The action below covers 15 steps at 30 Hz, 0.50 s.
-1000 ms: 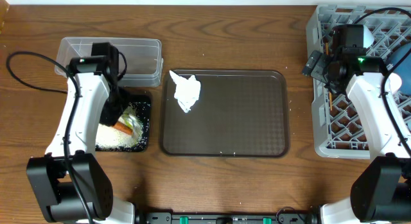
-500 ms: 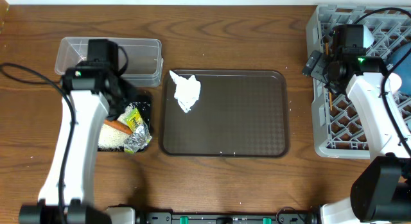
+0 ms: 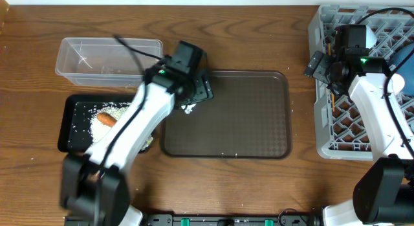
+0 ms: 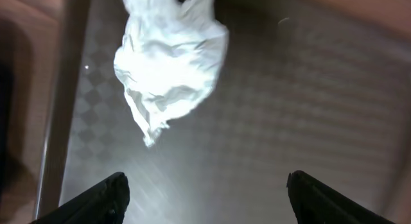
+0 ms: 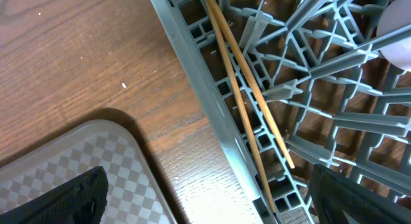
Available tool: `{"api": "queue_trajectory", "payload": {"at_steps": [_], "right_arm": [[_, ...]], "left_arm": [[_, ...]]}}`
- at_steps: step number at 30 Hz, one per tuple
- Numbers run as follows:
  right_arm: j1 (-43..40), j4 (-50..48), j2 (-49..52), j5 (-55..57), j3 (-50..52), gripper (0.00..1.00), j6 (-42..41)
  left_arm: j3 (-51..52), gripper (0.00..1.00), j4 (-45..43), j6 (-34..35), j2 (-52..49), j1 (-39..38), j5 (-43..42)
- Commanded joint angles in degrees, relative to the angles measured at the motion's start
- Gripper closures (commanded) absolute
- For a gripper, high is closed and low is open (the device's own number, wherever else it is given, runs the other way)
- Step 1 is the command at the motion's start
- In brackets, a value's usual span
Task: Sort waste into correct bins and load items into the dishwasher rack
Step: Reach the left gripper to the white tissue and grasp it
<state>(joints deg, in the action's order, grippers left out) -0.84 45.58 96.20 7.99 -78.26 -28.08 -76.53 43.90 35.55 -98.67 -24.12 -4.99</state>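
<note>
Both my left fingers (image 4: 96,198) are standing wide apart at the lower edge, the tissue (image 4: 170,57) lying upper left on the tray (image 4: 289,108); my right fingers (image 5: 70,198), also apart, are hanging over chopsticks (image 5: 250,89) lying in the rack (image 5: 192,63).

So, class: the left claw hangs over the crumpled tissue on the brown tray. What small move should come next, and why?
Probably lower the left claw onto the tissue before closing. Its fingers stand wide open with nothing between them, and the tissue lies loose on the brown tray, slightly ahead of the fingertips, so a short reach forward and down seems needed.
</note>
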Motion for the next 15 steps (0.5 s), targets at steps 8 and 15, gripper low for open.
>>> {"api": "queue_trajectory", "payload": {"at_steps": [8,15], "right_arm": [[-0.1,0.1,0.0,0.8,0.1,0.01,-0.8],[-0.1,0.1,0.0,0.8,0.1,0.01,-0.8]], "left_arm": [[-0.3,0.18,-2.3,-2.3,-11.6,0.7,2.0],[-0.3,0.18,-3.1,0.3,-14.9,0.7,7.2]]}}
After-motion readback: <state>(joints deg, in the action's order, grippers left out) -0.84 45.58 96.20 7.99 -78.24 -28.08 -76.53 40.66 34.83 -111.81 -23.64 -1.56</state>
